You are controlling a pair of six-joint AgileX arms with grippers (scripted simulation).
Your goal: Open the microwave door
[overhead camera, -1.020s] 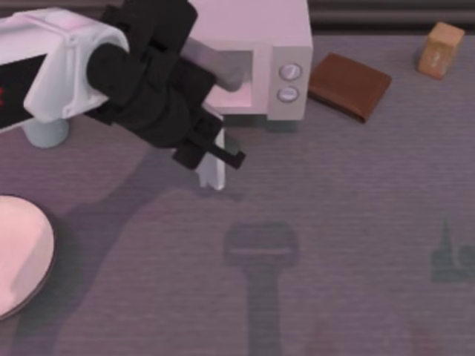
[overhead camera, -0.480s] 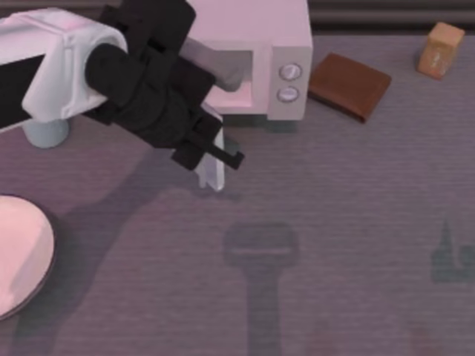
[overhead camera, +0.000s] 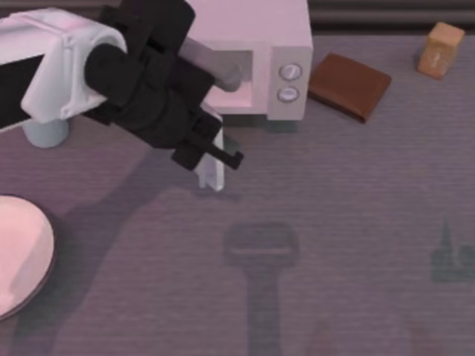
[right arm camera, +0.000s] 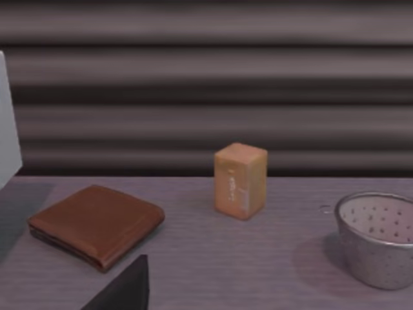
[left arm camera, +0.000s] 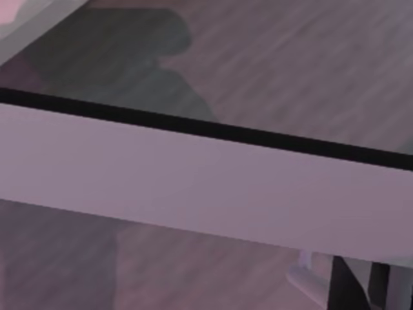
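Note:
The white microwave [overhead camera: 256,26] stands at the back of the table, its two silver knobs [overhead camera: 289,71] facing front. Its cavity [overhead camera: 231,83] is exposed. The microwave door [overhead camera: 216,165] is swung out toward the table's front and shows edge-on in the top view. In the left wrist view it is a broad white band [left arm camera: 206,181]. My left gripper [overhead camera: 215,153] sits over the door's free edge, black fingers [overhead camera: 231,156] on either side of the panel, shut on it. A dark part of my right gripper [right arm camera: 129,287] shows in the right wrist view; that arm is outside the top view.
A brown wallet [overhead camera: 349,85] lies right of the microwave, with an orange box [overhead camera: 440,50] farther right. A metal colander [right arm camera: 381,239] stands beyond the box. A pink plate [overhead camera: 18,252] sits at the left edge. A pale cylinder [overhead camera: 46,132] is under my left arm.
My left arm has edged very slightly to the left and back, with the door still in its gripper. Nothing else has moved.

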